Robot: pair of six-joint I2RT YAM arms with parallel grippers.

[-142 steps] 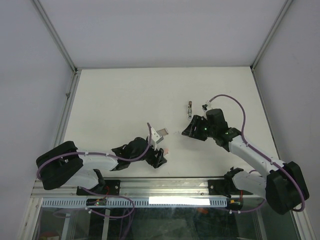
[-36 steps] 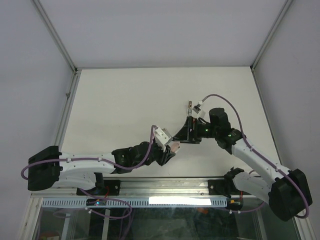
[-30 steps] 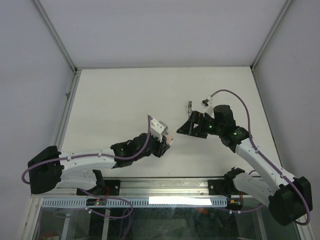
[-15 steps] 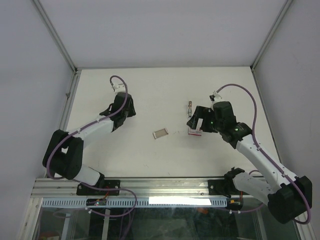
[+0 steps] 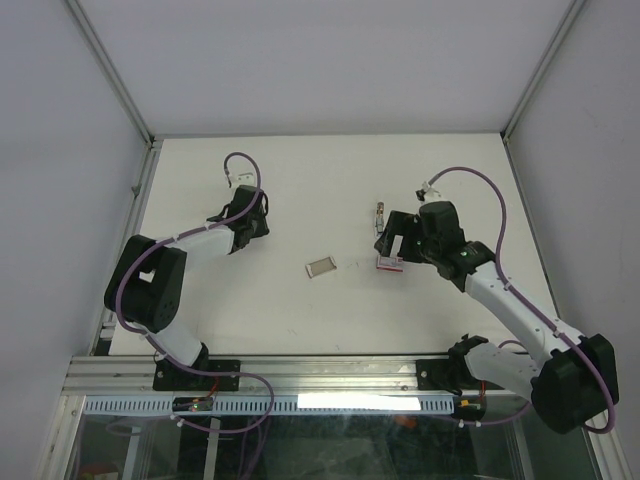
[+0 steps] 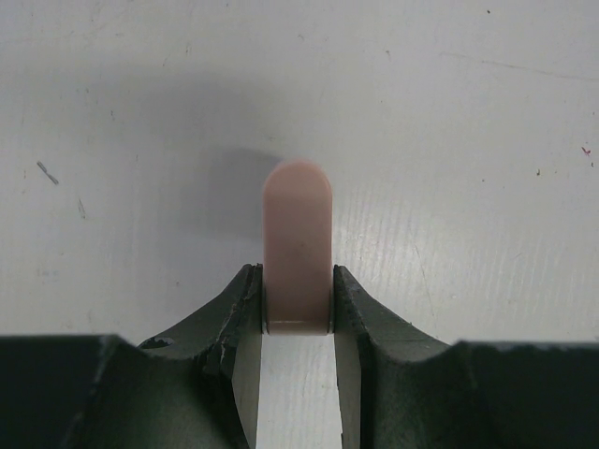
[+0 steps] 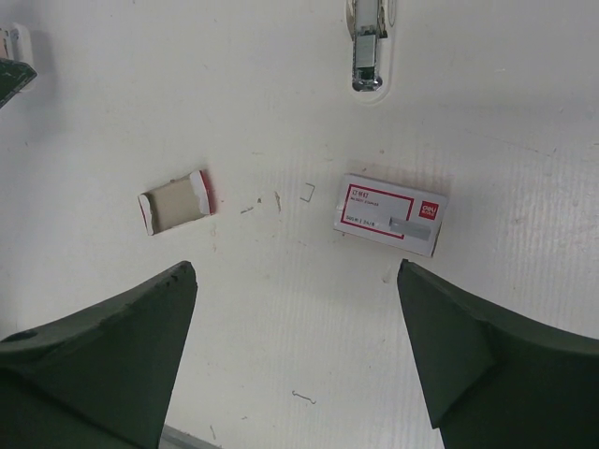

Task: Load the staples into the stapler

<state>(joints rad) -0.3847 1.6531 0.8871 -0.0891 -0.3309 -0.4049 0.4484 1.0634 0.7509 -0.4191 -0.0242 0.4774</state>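
Note:
The staples are a small white box with a red frame, lying flat on the table; the top view shows the staples just in front of my right gripper. In its wrist view my right gripper hovers wide open above the table, nothing between its fingers. The stapler, small with a shiny metal end, lies beyond the box, and appears as the stapler from above. At the left, my left gripper is shut on a plain pink oblong.
An open cardboard tray with red edges lies left of the box, seen from above as the tray. A few loose bent staples are scattered on the white table. Metal rails border the table.
My left arm swung from the table's middle front back and to the left, now holding the pink oblong. The cardboard tray now lies alone on the table. My right gripper drew back slightly over the box.

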